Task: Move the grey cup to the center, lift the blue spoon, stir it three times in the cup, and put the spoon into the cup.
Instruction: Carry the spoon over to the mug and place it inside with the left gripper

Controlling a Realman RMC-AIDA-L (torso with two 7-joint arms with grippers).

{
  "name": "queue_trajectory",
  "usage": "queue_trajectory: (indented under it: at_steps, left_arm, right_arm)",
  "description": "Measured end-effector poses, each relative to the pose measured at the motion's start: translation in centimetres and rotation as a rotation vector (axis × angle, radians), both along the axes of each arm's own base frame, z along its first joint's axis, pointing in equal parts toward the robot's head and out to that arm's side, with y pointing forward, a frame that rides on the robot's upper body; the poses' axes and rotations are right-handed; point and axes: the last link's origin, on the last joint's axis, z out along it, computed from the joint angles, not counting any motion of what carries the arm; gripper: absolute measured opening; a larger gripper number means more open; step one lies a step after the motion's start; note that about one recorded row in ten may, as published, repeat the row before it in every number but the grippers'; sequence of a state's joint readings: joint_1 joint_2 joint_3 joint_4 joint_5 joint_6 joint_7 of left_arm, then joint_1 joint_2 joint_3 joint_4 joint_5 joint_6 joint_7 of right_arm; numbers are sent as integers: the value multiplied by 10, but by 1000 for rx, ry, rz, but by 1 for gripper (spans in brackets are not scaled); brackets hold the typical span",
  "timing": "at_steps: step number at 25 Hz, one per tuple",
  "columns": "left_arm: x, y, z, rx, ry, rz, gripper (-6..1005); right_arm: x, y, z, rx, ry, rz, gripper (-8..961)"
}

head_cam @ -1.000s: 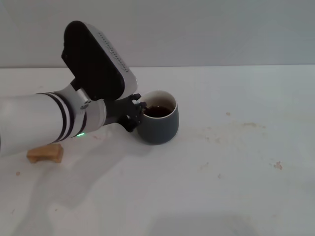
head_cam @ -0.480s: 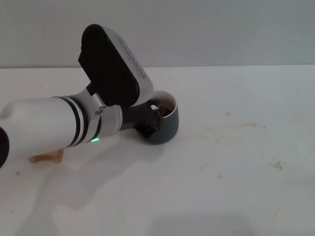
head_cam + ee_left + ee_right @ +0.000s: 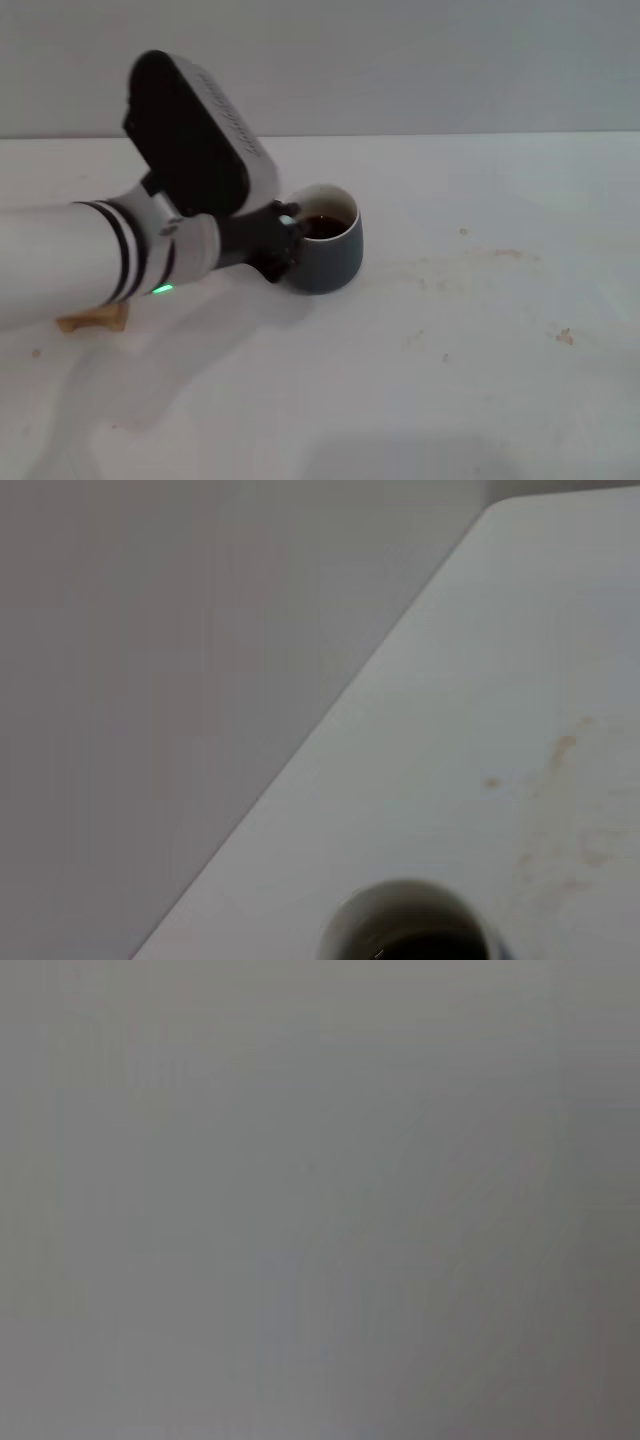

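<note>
Where the grey cup stands on the table, the left claw touches its rim, grip indiscernible.

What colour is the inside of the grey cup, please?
White, above dark liquid; the grey cup shows this best in the head view.

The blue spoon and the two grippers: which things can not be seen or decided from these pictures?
- Blue spoon: mostly hidden; the pale bluish piece at the left gripper's fingertips in the head view is most likely part of it.
- Left gripper: at the rim of the grey cup in the head view; its dark fingers blend together, so open or shut is unclear.
- Cup handle: hidden by the gripper.
- Cup in the left wrist view: cut off by the edge.
- Right gripper: not in view; right wrist view shows plain grey.
</note>
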State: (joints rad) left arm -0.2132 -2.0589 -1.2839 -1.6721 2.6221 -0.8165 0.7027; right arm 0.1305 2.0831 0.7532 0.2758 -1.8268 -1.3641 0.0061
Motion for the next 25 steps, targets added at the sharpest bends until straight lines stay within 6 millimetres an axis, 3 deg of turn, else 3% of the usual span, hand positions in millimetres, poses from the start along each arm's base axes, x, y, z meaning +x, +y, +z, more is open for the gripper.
queue_trajectory:
  at_steps: [10,19,25]
  left_arm:
    - [-21,22,15,72,10,48,154]
    - [4,21,-4,18,16,-36,154]
    - [6,18,-8,0,21,-44,155]
  right_arm:
    - [-1,2,-1,0,2,4,-1]
    - [-5,8,-1,-3,4,19,-1]
    - [-5,9,-3,-7,7,19,-1]
